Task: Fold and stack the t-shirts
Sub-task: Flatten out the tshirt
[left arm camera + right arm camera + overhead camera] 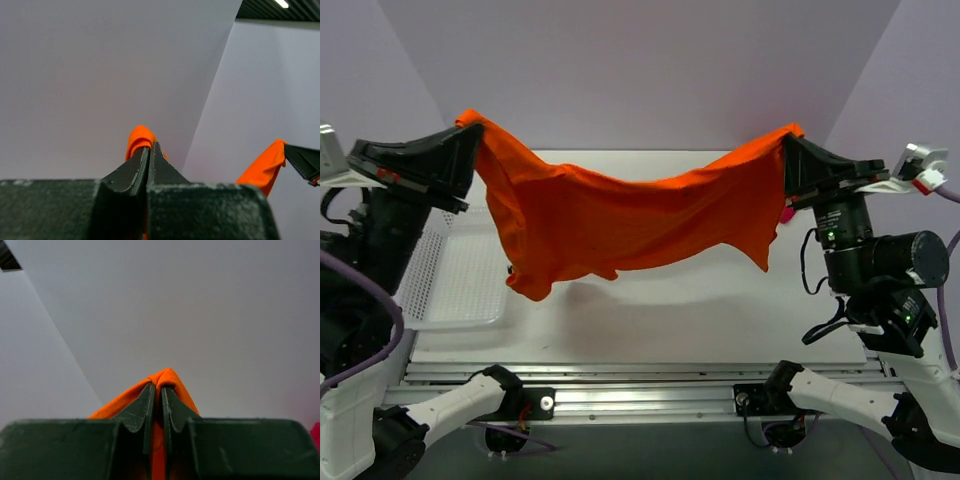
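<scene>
The orange t-shirt (620,215) hangs in the air, stretched between my two grippers above the white table (720,310). My left gripper (470,128) is shut on its left end, and a fold of orange cloth pokes out past the tips in the left wrist view (140,137). My right gripper (788,145) is shut on its right end, with cloth bunched between the tips in the right wrist view (167,377). The shirt's upper edge sags in the middle and the lower edge hangs lowest at the left. A small bit of crimson-pink (787,213) shows behind the right gripper; the red shirt is otherwise hidden.
A white mesh basket (460,275) lies on the table at the left, partly under the left arm. Purple walls stand behind and to both sides. The metal rail (640,385) runs along the near edge between the arm bases.
</scene>
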`<state>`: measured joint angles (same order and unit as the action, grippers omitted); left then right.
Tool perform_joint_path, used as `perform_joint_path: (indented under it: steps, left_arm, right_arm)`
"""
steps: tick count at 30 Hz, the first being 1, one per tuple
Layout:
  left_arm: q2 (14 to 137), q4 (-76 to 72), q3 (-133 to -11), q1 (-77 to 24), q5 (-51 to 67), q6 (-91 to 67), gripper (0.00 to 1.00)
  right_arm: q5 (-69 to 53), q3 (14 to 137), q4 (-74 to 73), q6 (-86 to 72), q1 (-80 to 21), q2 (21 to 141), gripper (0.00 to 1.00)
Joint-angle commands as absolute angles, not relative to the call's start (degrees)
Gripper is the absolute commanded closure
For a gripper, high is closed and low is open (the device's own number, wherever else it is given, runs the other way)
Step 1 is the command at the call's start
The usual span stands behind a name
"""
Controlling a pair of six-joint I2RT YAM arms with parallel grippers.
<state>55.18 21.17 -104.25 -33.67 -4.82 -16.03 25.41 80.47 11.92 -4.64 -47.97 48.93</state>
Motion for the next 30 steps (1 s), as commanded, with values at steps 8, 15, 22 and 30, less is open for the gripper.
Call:
perform_joint_path:
  steps: [8,15,22,30]
  left_arm:
    - [72.66,32.34,-119.0,-31.22,-18.81,-11.69,0.98]
    - [85.94,27.35,-109.18,-15.67,-2.91,-21.7,0.98]
    - [118.31,22.85,-112.83,-11.6,4.75,-23.03,0.98]
    - [157.56,37.53,-166.6,-10.46,6.23,-20.48,0.32]
  right_arm:
    - [55.47,100.71,7.51,4.07,-40.99,76.52,1.0]
    - [40.44,93.11,0.44,-17.3,-23.93,89.28,1.0]
    - [36.48,95.52,0.26,-24.08,-16.36,113.24,1.0]
    - [35.86,119.85,-6.15,-24.87,-13.45,135.69,0.2]
